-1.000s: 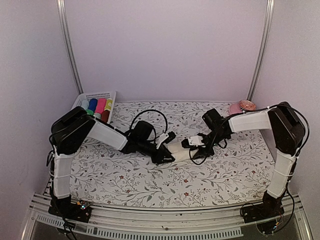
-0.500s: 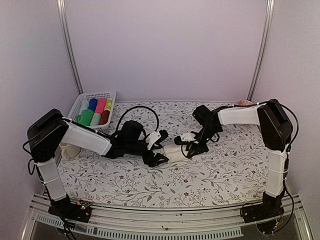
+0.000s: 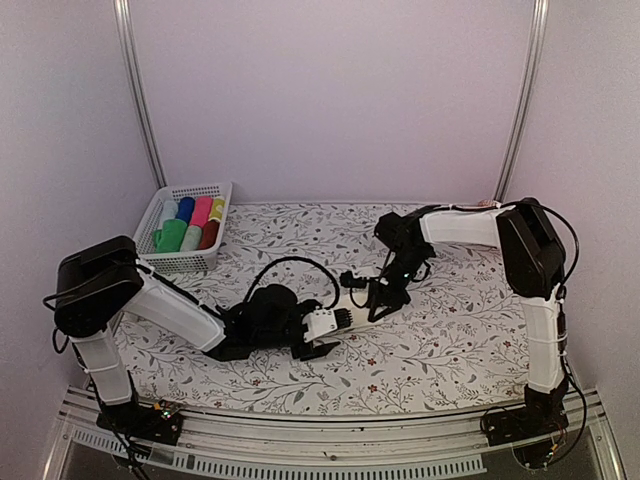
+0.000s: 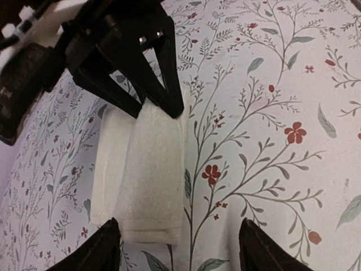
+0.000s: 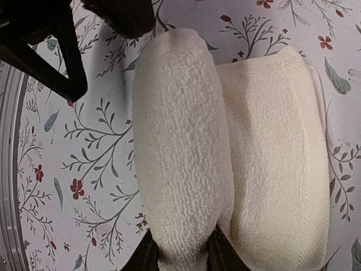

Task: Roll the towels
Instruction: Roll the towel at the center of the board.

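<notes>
A cream-white towel lies on the floral cloth at mid-table, partly rolled. In the right wrist view its rolled part is a fat cylinder beside the flat remainder. My right gripper is partly open around the far end of that roll. My left gripper stands open at the towel's near end, fingertips either side and not touching it. The right gripper's black fingers show at the towel's far end. A bright green rolled towel sits in the basket.
A white slotted basket at the back left holds blue, pink, red and yellow rolls. The left arm's cable loops over the cloth. A metal rail runs along the near edge.
My left gripper opened, let go of the cream towel and drew back toward the near left. My right gripper narrowed around the roll and shifted slightly left.
</notes>
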